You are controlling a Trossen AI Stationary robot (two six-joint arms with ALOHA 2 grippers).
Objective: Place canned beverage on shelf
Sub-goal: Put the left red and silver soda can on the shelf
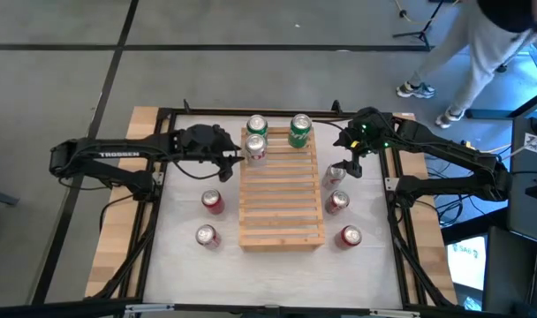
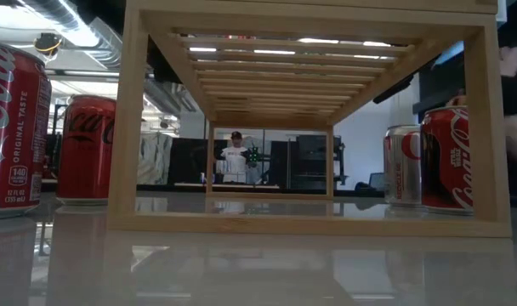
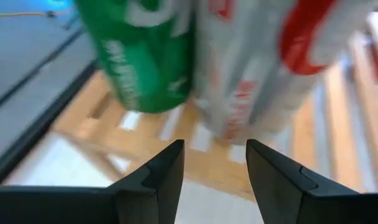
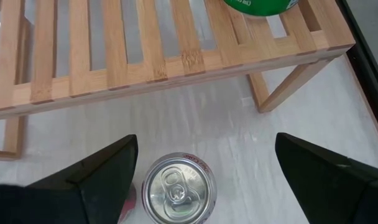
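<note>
The slatted bamboo shelf [image 1: 282, 199] stands mid-table. At its far end stand two green cans [image 1: 257, 126] [image 1: 300, 130] and a silver-and-red can [image 1: 255, 147]. My left gripper [image 1: 239, 159] slants down at the shelf's left edge, right beside that can [image 3: 251, 74]. Its fingers are drawn close together with nothing between them. My right gripper [image 4: 206, 140] hangs open right of the shelf, above an upright silver-topped can [image 4: 178, 190] that stands on the table. Its fingers are spread to either side of the can, clear of it. My left gripper points at the lower part of the silver-and-red can [image 3: 232, 127] from the table's left. The can stands on the shelf's slats just beyond the fingertips [image 3: 176, 149]. I cannot tell whether they touch it.
Two red cans [image 1: 213, 201] [image 1: 206, 235] stand on the table left of the shelf, and two more [image 1: 337, 201] [image 1: 349, 237] stand right of it. The shelf's near slats [image 1: 282, 225] are bare. A person [image 1: 489, 44] stands beyond the table's far right corner.
</note>
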